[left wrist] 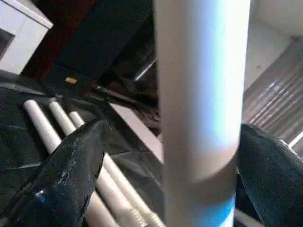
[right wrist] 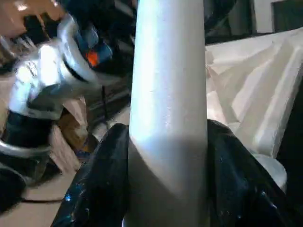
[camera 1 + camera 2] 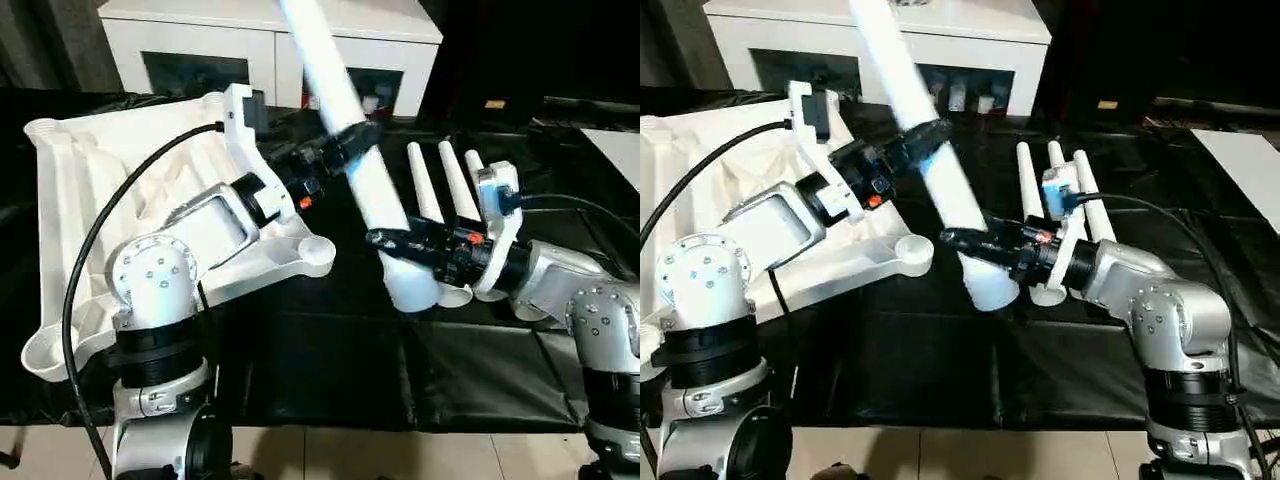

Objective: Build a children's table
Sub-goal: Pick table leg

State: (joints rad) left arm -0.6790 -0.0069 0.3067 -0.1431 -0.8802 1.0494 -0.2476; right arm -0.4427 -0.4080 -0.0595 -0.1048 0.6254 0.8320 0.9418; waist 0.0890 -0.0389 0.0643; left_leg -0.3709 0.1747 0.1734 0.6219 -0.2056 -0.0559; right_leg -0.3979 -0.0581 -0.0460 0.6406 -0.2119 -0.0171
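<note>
A long white table leg (image 3: 372, 190) hangs tilted over the black table, its wide end (image 3: 412, 288) lowest and its thin end rising toward the cabinet. My right gripper (image 3: 385, 245) is shut on the leg near that wide end, and both fingers (image 2: 99, 179) press its sides. Higher up, my left gripper (image 3: 348, 140) is open, and its fingers (image 1: 71, 175) straddle the leg with gaps. The white tabletop (image 3: 80, 180) lies ribbed side up at the left, with a corner socket (image 3: 315, 255) close to the leg's lower end. Three more legs (image 3: 440, 185) lie side by side behind my right gripper.
A white cabinet with glass doors (image 3: 270, 40) stands along the back edge. A flat white board (image 3: 615, 150) lies at the far right. Black cloth (image 3: 330, 360) covers the table, and pale floor tiles (image 3: 350, 455) show at its front edge.
</note>
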